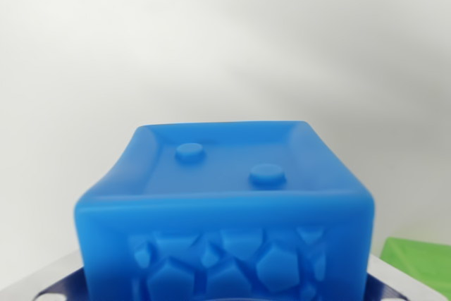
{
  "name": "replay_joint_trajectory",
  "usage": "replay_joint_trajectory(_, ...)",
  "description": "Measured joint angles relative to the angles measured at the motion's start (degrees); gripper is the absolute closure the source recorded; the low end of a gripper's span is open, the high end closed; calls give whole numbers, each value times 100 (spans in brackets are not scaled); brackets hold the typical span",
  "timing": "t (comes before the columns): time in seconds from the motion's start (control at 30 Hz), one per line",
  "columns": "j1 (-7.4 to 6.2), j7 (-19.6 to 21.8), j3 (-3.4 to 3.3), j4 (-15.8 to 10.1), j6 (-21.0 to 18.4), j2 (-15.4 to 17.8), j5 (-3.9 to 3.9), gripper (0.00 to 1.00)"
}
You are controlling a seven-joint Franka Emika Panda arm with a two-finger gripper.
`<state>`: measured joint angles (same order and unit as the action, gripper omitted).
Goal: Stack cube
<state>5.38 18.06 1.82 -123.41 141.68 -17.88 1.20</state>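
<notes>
Blue cube close under the wrist camera, ready to be carried to the stack.

The blue cube (225,209) fills the lower middle of the wrist view, seemingly held, with the gripper's finger tips showing at both sides of it, at the bottom edge. It looks soft and rubbery, with two round studs on a recessed top and a pebbled front. A green block (419,262) peeks in at the lower right; centre squarely over it before lowering.
</notes>
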Motion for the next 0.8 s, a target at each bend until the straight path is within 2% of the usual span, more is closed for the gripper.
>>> replay_joint_trajectory(0.8, 398, -310, -62, -113, 2, 60, -32, 100)
